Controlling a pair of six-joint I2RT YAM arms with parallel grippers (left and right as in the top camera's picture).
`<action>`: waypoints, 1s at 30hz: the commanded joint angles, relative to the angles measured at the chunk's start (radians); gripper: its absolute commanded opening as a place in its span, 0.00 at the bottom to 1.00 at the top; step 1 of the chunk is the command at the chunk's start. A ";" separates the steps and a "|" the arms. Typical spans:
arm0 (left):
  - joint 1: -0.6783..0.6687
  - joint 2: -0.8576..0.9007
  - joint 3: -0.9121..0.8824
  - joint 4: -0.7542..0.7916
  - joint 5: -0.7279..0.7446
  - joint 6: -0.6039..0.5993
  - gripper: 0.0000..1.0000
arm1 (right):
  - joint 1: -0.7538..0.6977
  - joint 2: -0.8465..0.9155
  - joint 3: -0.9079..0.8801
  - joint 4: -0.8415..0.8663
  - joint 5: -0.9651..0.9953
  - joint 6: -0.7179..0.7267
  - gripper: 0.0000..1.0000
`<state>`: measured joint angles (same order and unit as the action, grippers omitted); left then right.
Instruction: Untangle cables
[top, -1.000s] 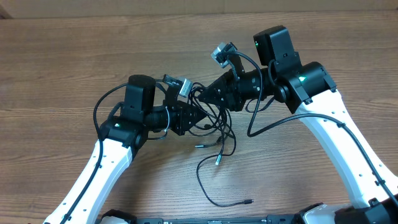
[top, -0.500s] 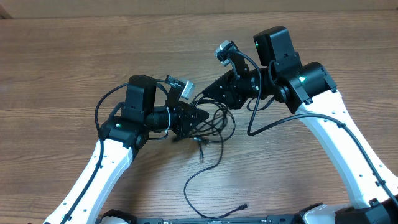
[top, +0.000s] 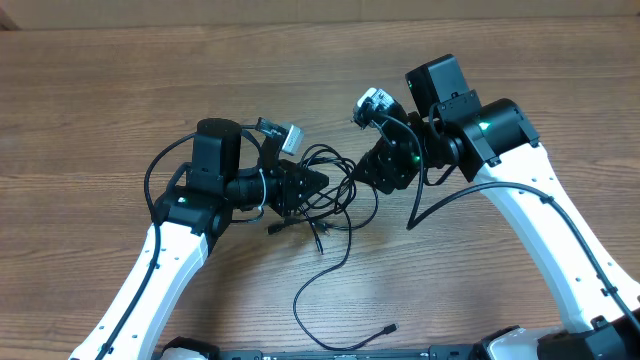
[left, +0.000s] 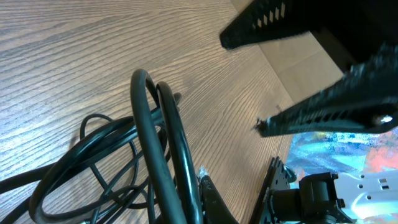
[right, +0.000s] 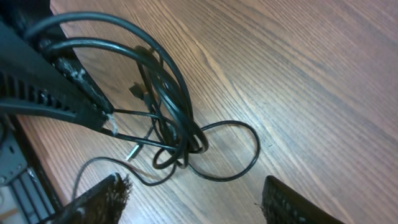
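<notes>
The cables (top: 335, 190) are thin black cords bunched in a tangle on the wood table between both arms. One strand trails down to a small plug (top: 390, 328). My left gripper (top: 310, 183) is shut on two looped strands (left: 155, 137), which rise past its finger (left: 211, 196). My right gripper (top: 378, 172) hangs just right of the tangle, open, with nothing between its fingers (right: 102, 199). In the right wrist view the cables (right: 177, 118) lie ahead of the jaws, with a silvery plug tip (right: 132, 150) on the table.
The thicker arm cable (top: 440, 200) loops under my right arm. The table's far edge (top: 320, 22) runs along the top. Bare wood table (top: 100, 100) lies to the left and behind.
My right gripper has opened, let go of the cables and drawn back to the right. The tangle has gathered toward the left gripper, which stays shut on it.
</notes>
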<state>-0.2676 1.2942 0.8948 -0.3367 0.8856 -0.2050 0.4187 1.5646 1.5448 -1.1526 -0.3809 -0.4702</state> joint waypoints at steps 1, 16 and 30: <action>0.002 -0.007 0.006 0.005 0.024 0.043 0.04 | -0.003 0.009 -0.050 0.030 0.003 -0.145 0.77; 0.000 -0.007 0.006 0.005 0.024 0.048 0.04 | -0.003 0.028 -0.204 0.243 -0.142 -0.167 0.52; 0.000 -0.007 0.006 0.004 0.024 0.048 0.04 | -0.003 0.080 -0.204 0.227 -0.220 -0.167 0.21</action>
<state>-0.2676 1.2942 0.8948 -0.3370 0.8867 -0.1795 0.4187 1.6451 1.3460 -0.9215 -0.5797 -0.6319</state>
